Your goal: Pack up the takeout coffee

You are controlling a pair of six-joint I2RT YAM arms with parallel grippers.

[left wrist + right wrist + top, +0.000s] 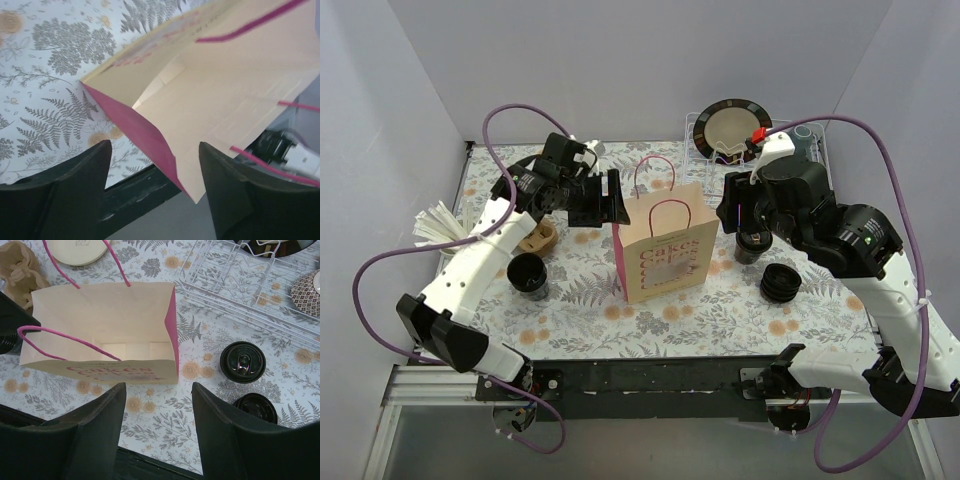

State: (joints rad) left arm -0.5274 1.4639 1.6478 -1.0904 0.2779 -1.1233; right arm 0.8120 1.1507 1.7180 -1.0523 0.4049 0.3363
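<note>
The takeout coffee [243, 361], a small black cup with a round black lid, stands on the floral cloth right of the paper bag [665, 245]; in the top view it [752, 248] is partly hidden under my right arm. The bag stands upright and open, and its inside [105, 325] is bare. My right gripper [159, 405] is open and empty, hovering above the cloth between the bag and the coffee [733, 215]. My left gripper [155, 165] is open, with the bag's upper left corner [195, 185] between its fingers, not clamped [613, 203].
A low stack of black lids [780, 285] lies in front of the coffee. A lidless black cup [527, 272] and a brown cup carrier [535, 237] sit left of the bag. A white wire rack [705, 140] with a plate [730, 122] stands at the back right.
</note>
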